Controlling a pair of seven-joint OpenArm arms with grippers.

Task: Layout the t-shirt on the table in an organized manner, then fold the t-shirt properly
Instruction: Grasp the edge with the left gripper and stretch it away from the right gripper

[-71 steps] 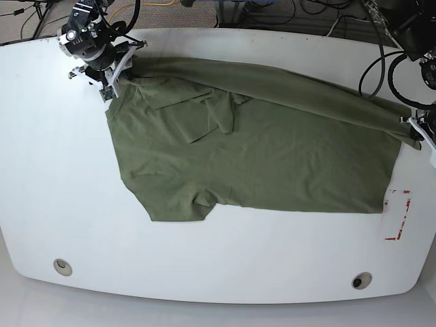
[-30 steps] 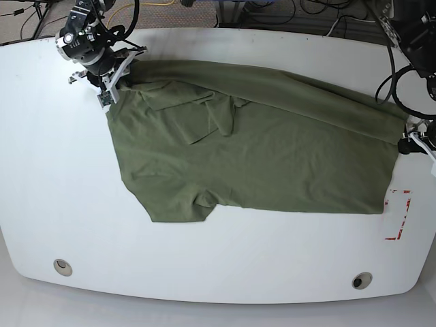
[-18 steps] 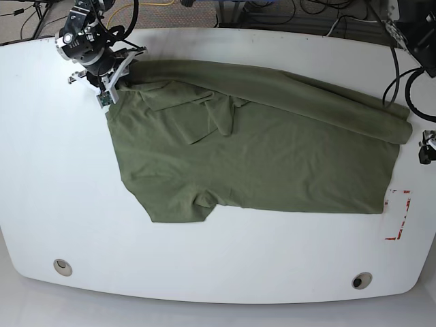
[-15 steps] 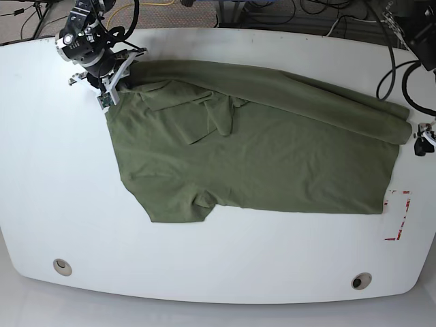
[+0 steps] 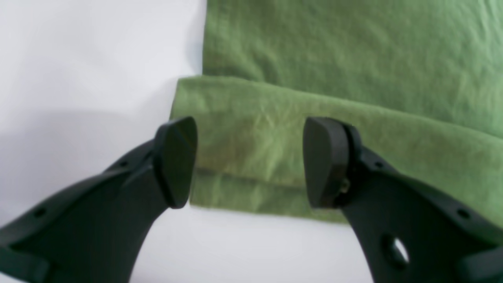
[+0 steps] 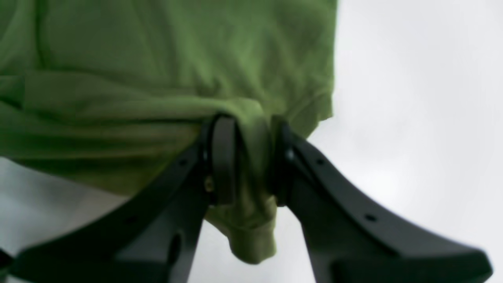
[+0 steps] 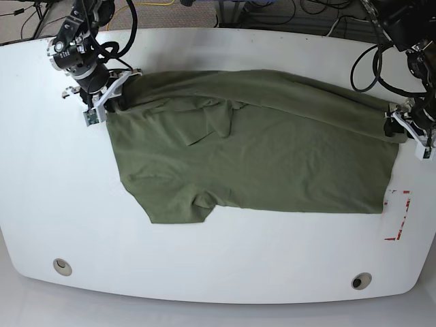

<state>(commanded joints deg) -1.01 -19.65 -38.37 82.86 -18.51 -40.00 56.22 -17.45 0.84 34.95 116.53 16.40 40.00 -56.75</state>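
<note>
The t-shirt (image 7: 252, 150) lies spread across the middle of the table (image 7: 41, 197), its body flat with a long folded band running along the far edge from about ten o'clock toward three o'clock, and a rumpled sleeve fold near eleven o'clock of the cloth. In the base view the right gripper (image 7: 109, 99) sits at the shirt's ten o'clock corner; the right wrist view shows its fingers (image 6: 224, 157) pressed together on a bunched ridge of green fabric, a small lump of cloth hanging below them. The left gripper (image 7: 402, 126) is at the three o'clock end of the folded band; in the left wrist view its dark pads (image 5: 175, 161) stand spread apart, with the doubled hem of the shirt seen between them and bare white table at nine and six o'clock. A red tape rectangle (image 7: 400, 215) lies at about four o'clock, just beside the shirt's corner.
</note>
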